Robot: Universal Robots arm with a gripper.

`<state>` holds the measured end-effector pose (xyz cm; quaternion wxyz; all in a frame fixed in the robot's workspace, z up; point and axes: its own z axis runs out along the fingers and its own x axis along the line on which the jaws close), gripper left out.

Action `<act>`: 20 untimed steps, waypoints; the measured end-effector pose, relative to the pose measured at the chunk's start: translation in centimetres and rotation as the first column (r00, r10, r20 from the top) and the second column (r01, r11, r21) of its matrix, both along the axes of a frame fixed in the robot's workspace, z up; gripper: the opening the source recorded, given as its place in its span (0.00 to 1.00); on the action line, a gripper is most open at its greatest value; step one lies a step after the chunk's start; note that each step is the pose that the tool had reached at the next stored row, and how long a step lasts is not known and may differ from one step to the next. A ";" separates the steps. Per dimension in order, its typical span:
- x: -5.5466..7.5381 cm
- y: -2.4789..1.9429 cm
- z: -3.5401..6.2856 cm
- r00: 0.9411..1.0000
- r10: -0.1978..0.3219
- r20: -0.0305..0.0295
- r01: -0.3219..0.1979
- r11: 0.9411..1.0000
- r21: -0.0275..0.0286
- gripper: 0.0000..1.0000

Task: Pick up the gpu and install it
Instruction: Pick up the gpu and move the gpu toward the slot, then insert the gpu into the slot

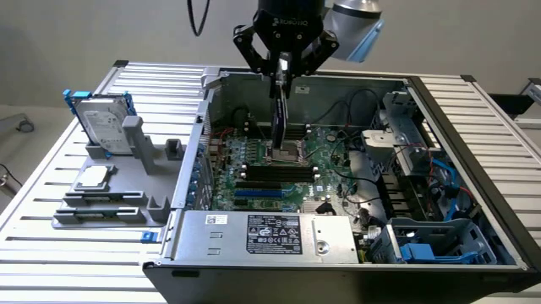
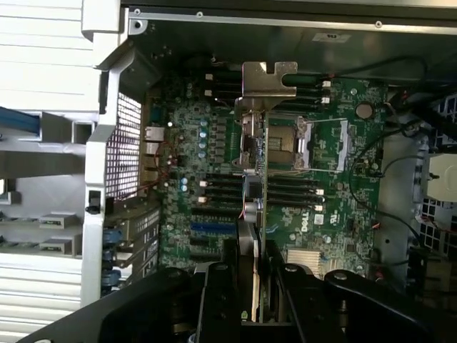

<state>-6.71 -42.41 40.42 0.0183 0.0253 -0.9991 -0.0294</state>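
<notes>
gpu hangs with its length level from the gripper, whose two black fingers are clamped on the flat faces of the card at its upper edge. It is a thin, flat card: in the exterior view it is a narrow dark strip running straight down from the fingers into the open computer case. In the wrist view it is seen edge-on, with a pale board edge between the fingers and a silver metal end bracket at the far end. The card is over the green motherboard, its lower edge in line with the processor socket; whether it touches the board cannot be told. It stands apart from the blue expansion slot. The case lies on its side with the cover off and holds the motherboard with rows of black memory slots, loose black cables and a silver power supply with a black label along the near wall. At the exterior view's right it holds a drive bay with blue plastic parts. Beside the case, at the exterior view's left, a grey holder sits on the slatted metal desk. It carries a silver hard drive in a blue frame standing upright, and a small square processor chip lying flat in a pocket.
</notes>
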 end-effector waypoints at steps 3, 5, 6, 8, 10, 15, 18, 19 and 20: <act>0.3 0.00 -0.40 1.000 -0.011 0.000 0.011 1.000 0.000 0.26; 0.3 0.01 -0.40 1.000 -0.011 -0.001 0.011 1.000 0.000 0.26; 0.3 0.00 -0.39 1.000 -0.011 -0.001 0.011 1.000 0.000 0.26; 0.3 0.00 -0.40 1.000 -0.011 -0.001 0.011 1.000 0.000 0.26; 0.3 0.00 -0.40 1.000 -0.011 -0.001 0.011 1.000 0.000 0.26; 0.3 0.00 -0.40 1.000 -0.011 -0.001 0.011 1.000 0.000 0.26; 0.3 0.00 -0.40 1.000 -0.011 -0.001 0.011 1.000 0.000 0.26; 0.3 0.00 -0.40 1.000 -0.011 -0.001 0.011 1.000 0.000 0.26; 0.3 0.00 -0.40 1.000 -0.011 -0.001 0.011 1.000 0.000 0.26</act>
